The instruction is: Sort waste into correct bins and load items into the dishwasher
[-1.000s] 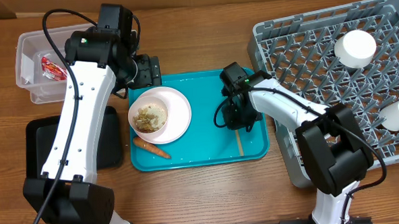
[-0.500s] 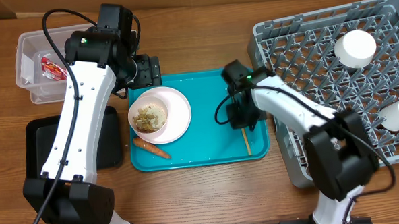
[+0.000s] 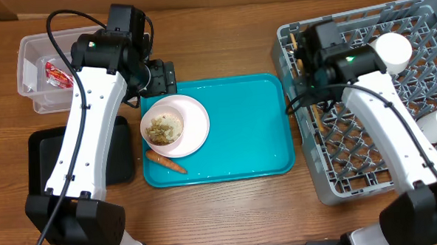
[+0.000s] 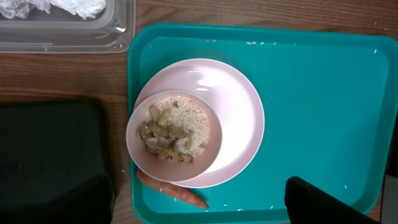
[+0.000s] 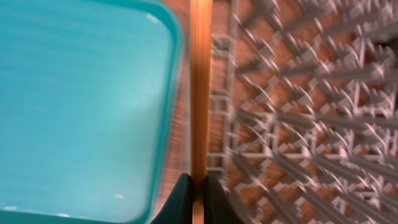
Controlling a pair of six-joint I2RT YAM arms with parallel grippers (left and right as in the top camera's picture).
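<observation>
The right wrist view shows my right gripper [image 5: 198, 190] pinching the chopsticks [image 5: 199, 87] by the dish rack [image 5: 292, 118]; overhead shows this too. My left gripper [image 3: 160, 77] is open.

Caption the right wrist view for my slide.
Right gripper holds chopsticks along the border between teal tray and grey dish rack; image blurred.

A robotics lab staged as a kitchen: white-and-black robot arms [image 3: 86, 136] at a brown wooden table [image 3: 230, 211] bearing a square grey plastic dish rack [image 3: 338, 158].
</observation>
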